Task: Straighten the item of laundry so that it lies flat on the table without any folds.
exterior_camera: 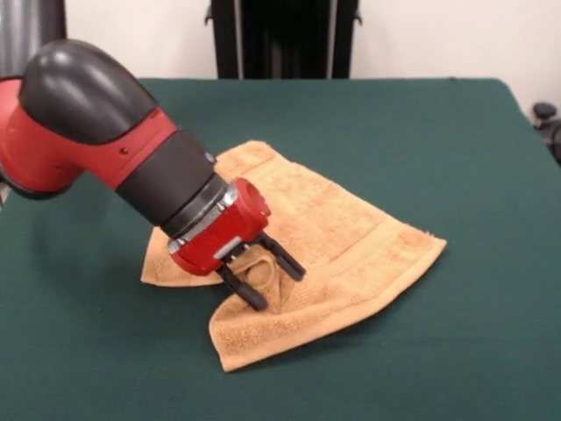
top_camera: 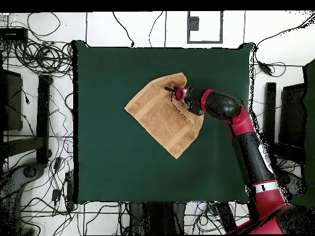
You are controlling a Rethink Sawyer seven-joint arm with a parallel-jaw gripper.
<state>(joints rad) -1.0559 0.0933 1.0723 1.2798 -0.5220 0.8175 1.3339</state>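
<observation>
Near the front of the green table [exterior_camera: 491, 351], the tan terry towel [exterior_camera: 351, 237] lies mostly spread, one corner bunched. The gripper [exterior_camera: 272, 281] straddles that fold, fingers parted, probably about to pinch it; red arm [exterior_camera: 79, 123] behind.

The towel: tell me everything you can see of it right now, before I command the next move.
The towel is tan-orange terry cloth with a flat woven band near its hems, lying skewed on the green table. It is not flat: a flap is folded over near the front corner, with a raised pucker between the jaws of the gripper. The jaws stand apart, astride that pucker, tips down on the cloth. The rest lies spread out, and nothing else touches it.
</observation>
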